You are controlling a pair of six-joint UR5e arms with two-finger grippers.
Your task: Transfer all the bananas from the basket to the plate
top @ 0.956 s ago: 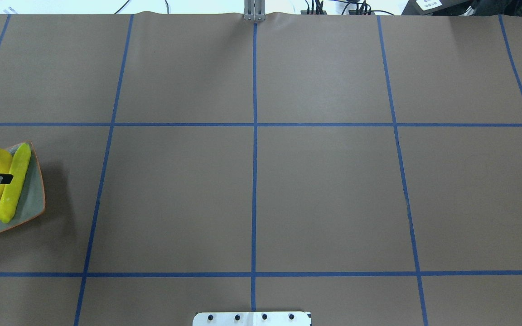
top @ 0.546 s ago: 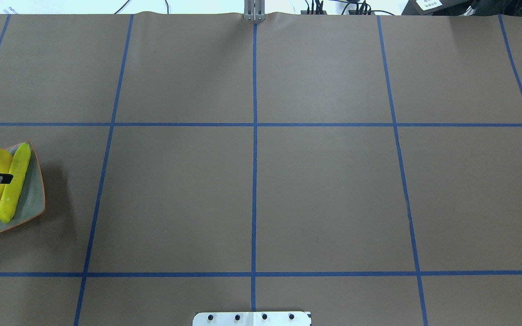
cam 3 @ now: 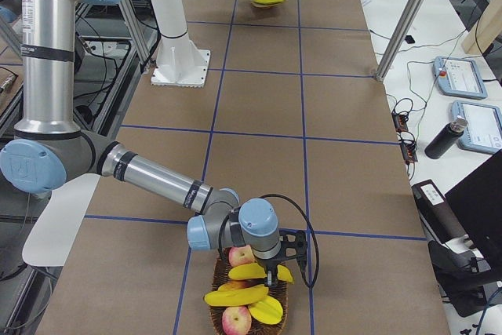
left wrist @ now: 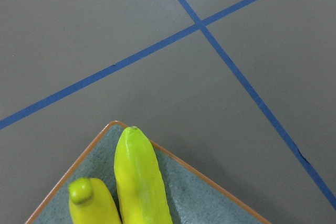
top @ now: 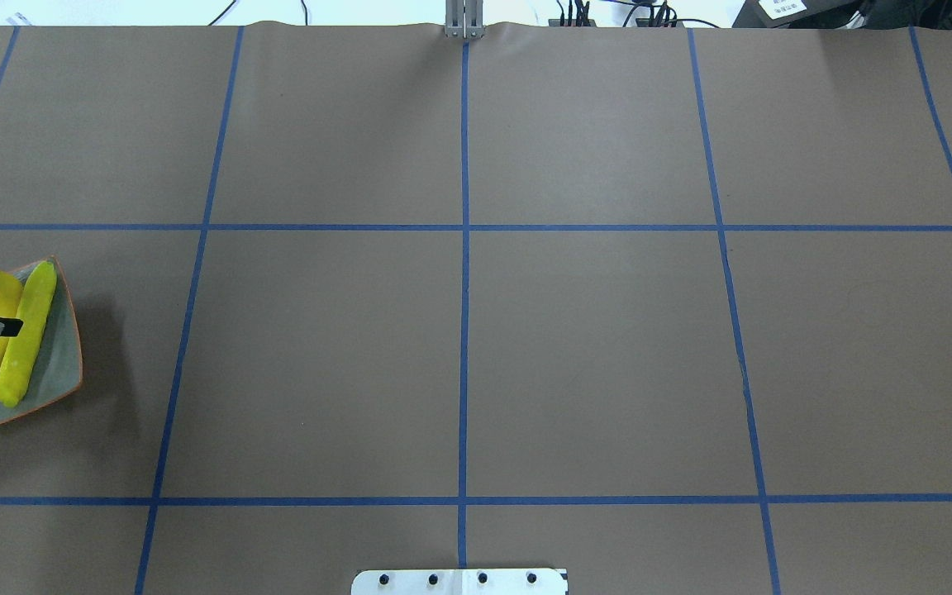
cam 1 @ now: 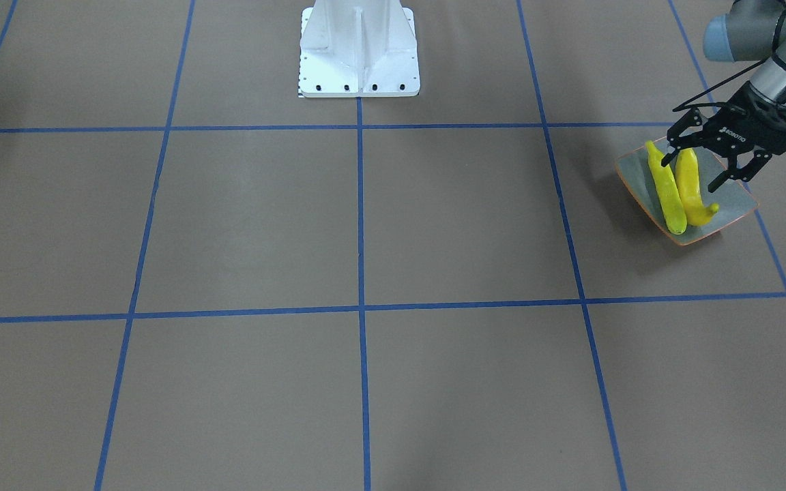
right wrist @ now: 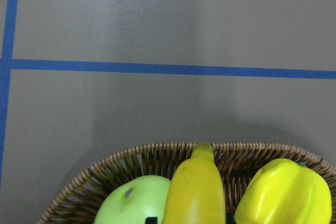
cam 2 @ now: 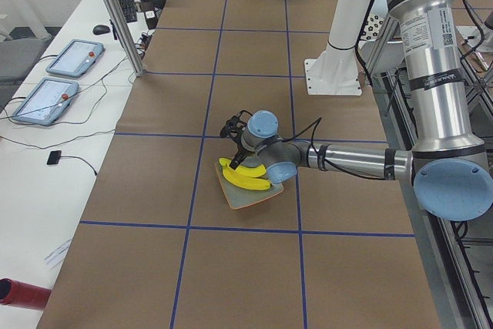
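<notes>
2 glossy yellow plastic-looking bananas (cam 1: pixel 669 198) lie side by side, touching, on the square grey-green plate with thin orange rim (cam 1: pixel 734 201), at the table's left end. 1 is greener, 1 deeper yellow. Left gripper (cam 1: pixel 690 174) hovers over them, fingers spread, holding nothing. More yellow bananas (cam 3: pixel 235 297) sit in the woven wicker basket (right wrist: pixel 157 156) under the right gripper (cam 3: pixel 276 271); it is partly open; cannot tell whether it is moving. Since 1.0 s ago: left gripper shifted very slightly; plated bananas unmoved.
</notes>
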